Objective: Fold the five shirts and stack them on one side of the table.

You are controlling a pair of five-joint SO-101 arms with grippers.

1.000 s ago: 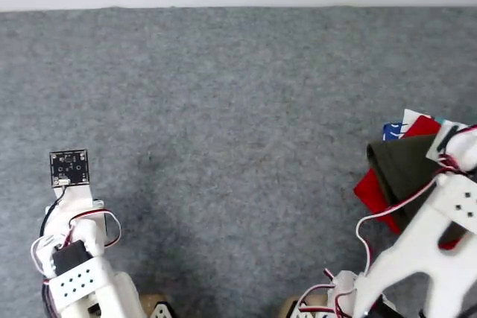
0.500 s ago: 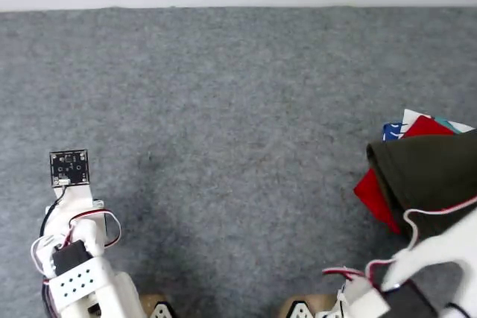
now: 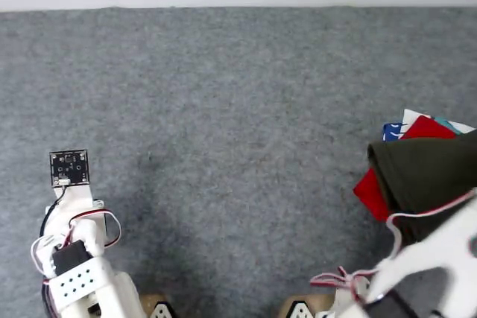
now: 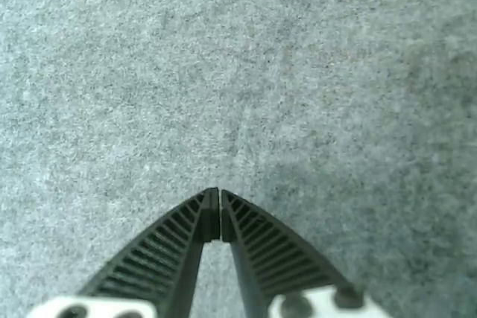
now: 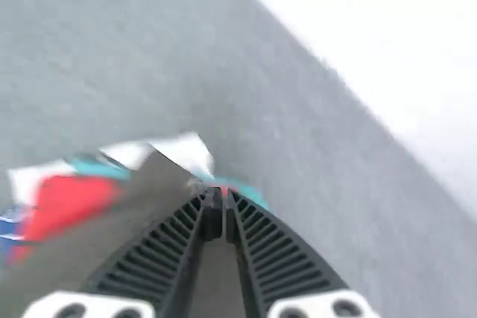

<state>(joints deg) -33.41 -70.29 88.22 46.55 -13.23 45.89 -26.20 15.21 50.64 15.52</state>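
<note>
My right gripper (image 5: 214,197) is clenched on nothing, jaws pressed tip to tip. The dark shirt (image 5: 134,214) lies straight beneath them, its corner ending just at my tips and its edge slanting away to one side. Just past that corner the lower layers of the stack (image 3: 406,161) peek out: a red shirt (image 5: 63,199) off to that same side, teal and white edges ahead of the tips, then bare table (image 5: 313,154) beyond. So the pile sits under this arm. My left gripper (image 4: 218,197) is clenched empty too, with grey table under and ahead of it. The stack is well apart from it, off toward my right side. Any last nudge, I judge, falls to the right arm.
</note>
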